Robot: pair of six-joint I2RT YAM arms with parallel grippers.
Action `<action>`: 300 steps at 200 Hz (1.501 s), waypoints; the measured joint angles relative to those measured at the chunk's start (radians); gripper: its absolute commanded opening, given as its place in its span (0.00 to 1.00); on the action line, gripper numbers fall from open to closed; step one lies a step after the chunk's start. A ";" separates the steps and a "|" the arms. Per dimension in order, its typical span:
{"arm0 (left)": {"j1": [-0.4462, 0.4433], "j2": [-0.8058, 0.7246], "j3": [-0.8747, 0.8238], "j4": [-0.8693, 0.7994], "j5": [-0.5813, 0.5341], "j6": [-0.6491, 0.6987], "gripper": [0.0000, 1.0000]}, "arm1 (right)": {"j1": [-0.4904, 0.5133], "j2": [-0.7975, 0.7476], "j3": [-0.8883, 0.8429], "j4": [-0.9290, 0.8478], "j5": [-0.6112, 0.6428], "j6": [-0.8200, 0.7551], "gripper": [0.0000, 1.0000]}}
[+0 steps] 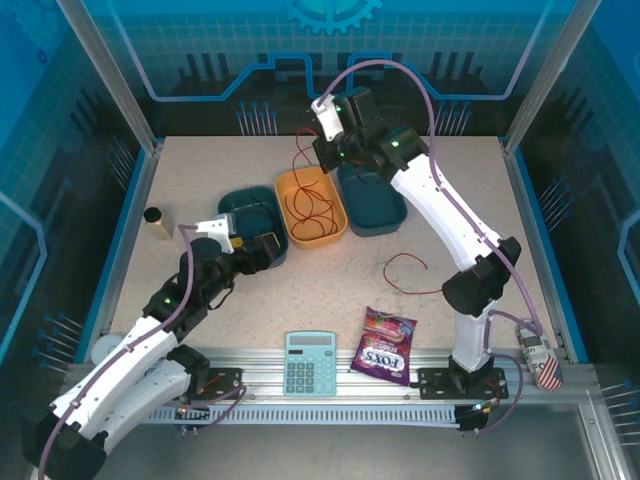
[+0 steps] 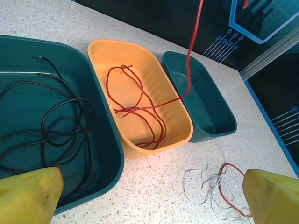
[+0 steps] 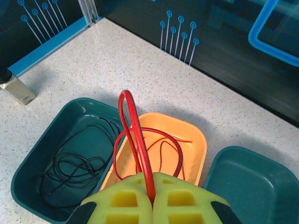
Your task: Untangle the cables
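Right hand (image 3: pixel 152 189), bottom centre, pinched shut on red cable (image 3: pixel 136 140) over orange tray (image 3: pixel 196 149).
Left hand (image 2: pixel 149 198) gapes wide, holding nothing; black cable (image 2: pixel 60 123) coils in left teal tray (image 2: pixel 110 151), white cable (image 2: pixel 202 185) on worktop (image 2: pixel 154 184), lower right.

Three tubs stand side by side. The left tub (image 2: pixel 106 135) lies ahead and to the left of the left gripper (image 2: pixel 149 186) and contains a coiled cable (image 2: pixel 70 99). The middle tub (image 2: pixel 140 60) sits beneath the right gripper (image 3: pixel 152 179), and the pinched cable (image 3: pixel 139 142) hangs from that gripper down into it. The right tub (image 2: pixel 205 112) adjoins the middle tub. A loose tangle (image 2: pixel 212 186) lies on the table (image 2: pixel 159 172), at the left gripper's right and before the right tub.
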 measured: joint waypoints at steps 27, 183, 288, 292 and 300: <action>0.000 -0.001 0.000 -0.004 0.000 0.000 0.99 | 0.000 0.051 0.040 -0.037 0.008 0.018 0.00; 0.000 -0.002 0.000 -0.042 0.000 0.000 0.99 | -0.002 0.379 0.216 -0.134 0.192 0.056 0.00; 0.000 -0.010 0.000 -0.060 0.000 0.000 0.99 | -0.026 0.518 0.234 -0.121 0.206 0.097 0.02; 0.000 -0.010 0.000 -0.060 0.000 0.000 0.99 | -0.026 0.522 0.234 -0.121 0.208 0.097 0.02; 0.000 -0.010 0.000 -0.060 0.000 0.000 0.99 | -0.026 0.531 0.233 -0.121 0.211 0.097 0.03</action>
